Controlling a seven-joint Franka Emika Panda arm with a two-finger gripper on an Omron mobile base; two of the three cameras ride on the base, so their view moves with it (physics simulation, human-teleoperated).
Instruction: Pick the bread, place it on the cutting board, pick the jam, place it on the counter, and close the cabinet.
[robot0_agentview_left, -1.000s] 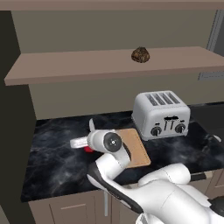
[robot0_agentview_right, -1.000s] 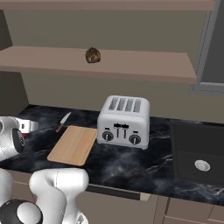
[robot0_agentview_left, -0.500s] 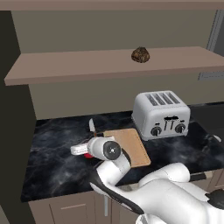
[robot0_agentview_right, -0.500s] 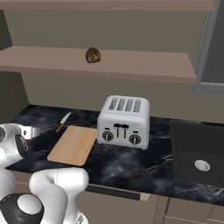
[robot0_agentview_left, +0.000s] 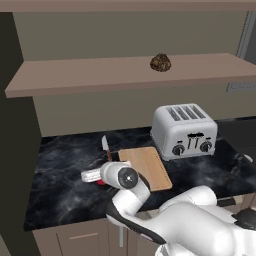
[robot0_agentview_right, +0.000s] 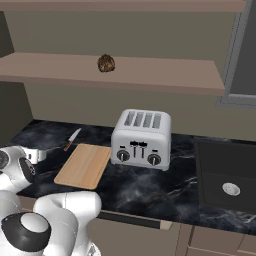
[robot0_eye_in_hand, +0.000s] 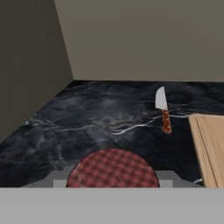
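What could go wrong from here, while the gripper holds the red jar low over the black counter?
1. The jam sits in the shut gripper just above the counter; releasing it tilted could let it roll.
2. The knife and cutting board lie close by, so a sideways swing might knock them.
3. The bread is on the open shelf, so a careless reach could knock it off.

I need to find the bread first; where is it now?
The bread sits on the open brown shelf, above the toaster, right of middle in the left base view.
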